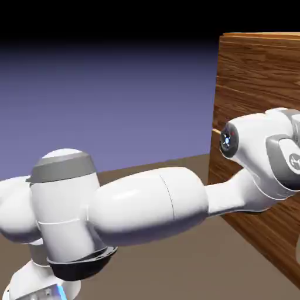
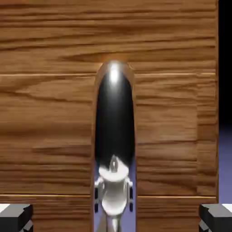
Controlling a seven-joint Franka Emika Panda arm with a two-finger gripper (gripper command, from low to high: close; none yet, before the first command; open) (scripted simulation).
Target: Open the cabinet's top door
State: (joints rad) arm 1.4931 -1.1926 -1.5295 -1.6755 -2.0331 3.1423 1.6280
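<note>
Brown surface (image 1: 176, 258) under a plain blue-violet backdrop (image 1: 117, 99), black at the top; at the exterior view's right, the cabinet (image 1: 252, 76) of reddish-brown grained wood, the white arm (image 1: 146, 202) crossing in front and covering much of its face. In the hand view, wood of the top door (image 2: 50, 122) filling nearly all, with the curved silver handle (image 2: 114, 122) upright in the middle. Hand (image 2: 115, 217) released, its 2 grey fingertips (image 2: 16, 216) far apart at the bottom corners, handle between them, not touching.
</note>
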